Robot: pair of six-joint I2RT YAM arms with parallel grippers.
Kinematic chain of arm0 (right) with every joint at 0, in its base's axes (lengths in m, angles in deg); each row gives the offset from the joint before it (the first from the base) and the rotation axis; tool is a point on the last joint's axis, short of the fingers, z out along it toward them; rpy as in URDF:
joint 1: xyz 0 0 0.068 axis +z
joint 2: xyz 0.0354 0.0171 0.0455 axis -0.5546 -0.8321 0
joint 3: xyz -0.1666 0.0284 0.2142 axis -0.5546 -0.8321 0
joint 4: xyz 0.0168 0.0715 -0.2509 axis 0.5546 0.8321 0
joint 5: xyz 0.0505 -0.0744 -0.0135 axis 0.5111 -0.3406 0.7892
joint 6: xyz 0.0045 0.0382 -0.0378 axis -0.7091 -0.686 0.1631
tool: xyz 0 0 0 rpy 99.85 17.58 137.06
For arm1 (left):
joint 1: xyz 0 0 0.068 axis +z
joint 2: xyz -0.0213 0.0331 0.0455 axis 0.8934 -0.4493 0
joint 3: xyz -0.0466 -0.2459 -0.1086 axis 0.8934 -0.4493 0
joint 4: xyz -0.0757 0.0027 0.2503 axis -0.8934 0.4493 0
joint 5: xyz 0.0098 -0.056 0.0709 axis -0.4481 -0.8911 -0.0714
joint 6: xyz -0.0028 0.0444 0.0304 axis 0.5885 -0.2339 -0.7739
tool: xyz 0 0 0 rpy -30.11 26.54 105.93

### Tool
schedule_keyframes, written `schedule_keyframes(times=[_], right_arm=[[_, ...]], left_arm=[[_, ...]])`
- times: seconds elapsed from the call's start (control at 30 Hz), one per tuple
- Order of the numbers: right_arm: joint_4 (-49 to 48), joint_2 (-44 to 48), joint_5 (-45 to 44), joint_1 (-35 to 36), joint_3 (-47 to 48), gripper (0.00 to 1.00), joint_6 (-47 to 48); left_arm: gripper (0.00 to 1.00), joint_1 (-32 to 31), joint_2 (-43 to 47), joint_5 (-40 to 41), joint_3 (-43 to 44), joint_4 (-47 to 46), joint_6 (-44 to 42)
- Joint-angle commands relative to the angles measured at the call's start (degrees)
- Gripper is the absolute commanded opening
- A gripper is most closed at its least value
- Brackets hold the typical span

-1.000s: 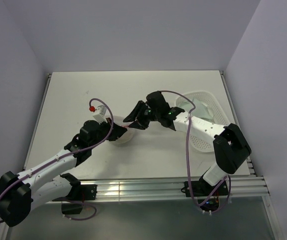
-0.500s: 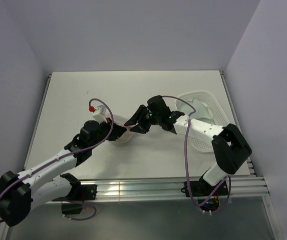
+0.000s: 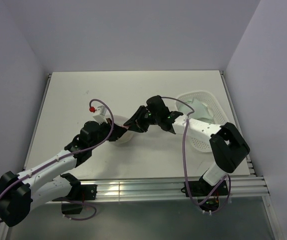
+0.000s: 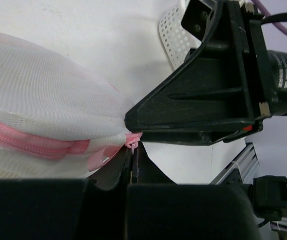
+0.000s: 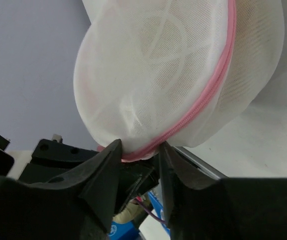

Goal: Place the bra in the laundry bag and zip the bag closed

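The laundry bag (image 3: 123, 135) is held up above the worktop (image 3: 73, 95) between the two arms, its pink zipper (image 5: 211, 90) running round the rim. A dull yellow tint of the bra (image 5: 253, 60) shows faintly through the mesh. The left gripper (image 4: 132, 152) has its jaws pinched together on the pink zipper end, and the right gripper (image 5: 138, 155) is closing on the bag's edge just beside it. A white perforated basket (image 3: 216, 100) sits to the right.

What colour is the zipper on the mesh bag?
Pink. The zipper on the laundry bag shows best in the left wrist view.
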Motion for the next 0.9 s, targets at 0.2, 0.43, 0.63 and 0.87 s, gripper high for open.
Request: schedule_keyframes(times=[0.2, 0.43, 0.63, 0.87], right_arm=[[-1.5, -3.1, -1.1, 0.4, 3.3, 0.00, 0.2], [-0.5, -2.2, -2.3, -1.1, 3.2, 0.00, 2.3], [0.8, -0.5, -2.9, -3.3, 2.7, 0.00, 4.1], [1.2, 0.2, -2.9, -4.8, 1.9, 0.00, 5.4]], left_arm=[[0.00, -0.5, 3.2, -2.1, -1.5, -2.1, -0.9], [0.00, -0.5, 6.2, 1.2, -3.2, 2.0, -0.8], [0.00, -0.4, 7.7, 3.7, -4.5, 4.4, -0.4], [0.00, -0.1, 9.6, 5.9, -5.4, 6.1, 0.1]])
